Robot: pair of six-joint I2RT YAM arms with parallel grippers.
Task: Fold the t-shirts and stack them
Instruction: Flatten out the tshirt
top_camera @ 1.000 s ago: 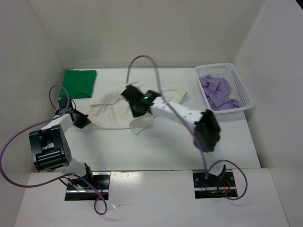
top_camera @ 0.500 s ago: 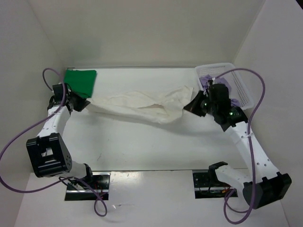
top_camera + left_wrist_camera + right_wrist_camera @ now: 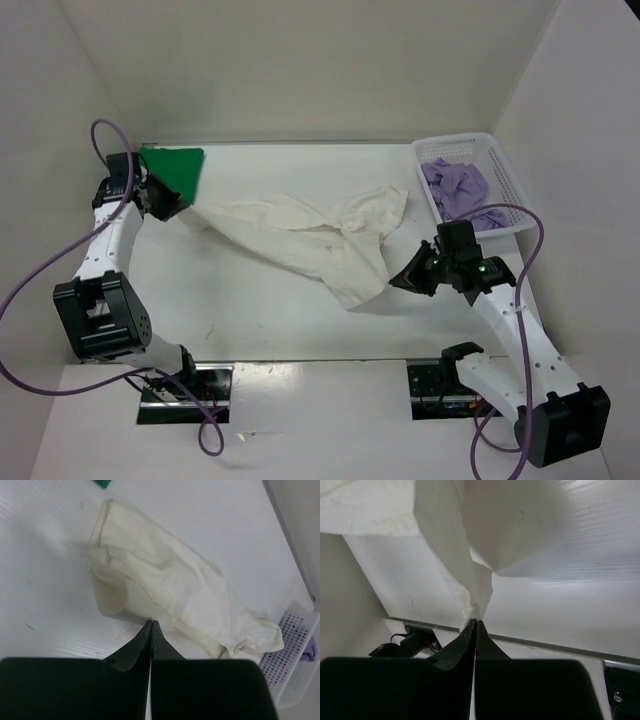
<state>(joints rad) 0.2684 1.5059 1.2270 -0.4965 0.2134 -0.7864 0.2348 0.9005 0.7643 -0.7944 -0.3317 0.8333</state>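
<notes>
Now white t-shirt (image 3: pixel 300 235) spans white table (image 3: pixel 250 320), walled 3 sides; left gripper (image 3: pixel 151 625), right gripper (image 3: pixel 475 623) pinch it

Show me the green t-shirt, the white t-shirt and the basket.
green t-shirt (image 3: pixel 182 168): top external view, middle of its visible cloth.
white t-shirt (image 3: pixel 300 232): top external view, middle of the stretched cloth.
basket (image 3: pixel 455 139): top external view, its far rim.

Cream t-shirt (image 3: pixel 300 225) between left hand (image 3: pixel 183 208) and right hand (image 3: pixel 398 282)

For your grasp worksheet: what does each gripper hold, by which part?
Both pinch the white t-shirt: left gripper its left end, right gripper a bunched near edge.
</notes>
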